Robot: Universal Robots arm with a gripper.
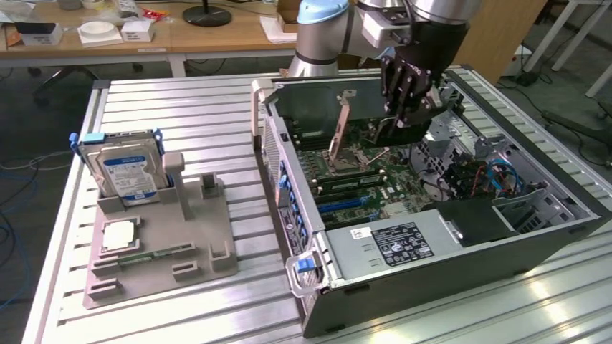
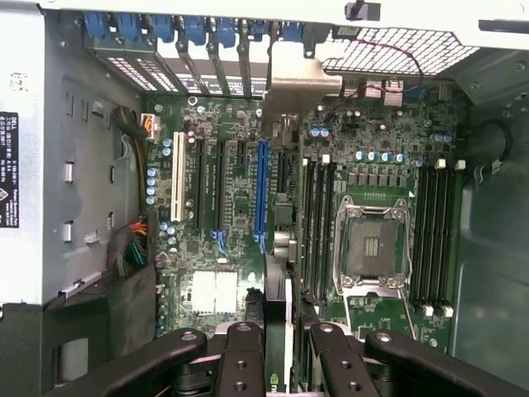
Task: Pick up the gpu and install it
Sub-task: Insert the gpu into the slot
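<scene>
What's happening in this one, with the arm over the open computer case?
The robot arm's gripper is shut on the gpu, a thin flat dark expansion card with a silver metal bracket at one end. It holds the card on edge above the green motherboard inside the open grey computer case, which lies on its side. The card is not yet seated in a slot. At the exterior view's left, a boxy silver hard drive and a small square processor chip sit on a grey stand.

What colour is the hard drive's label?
Blue and white; the label shows best in the exterior view.
</scene>
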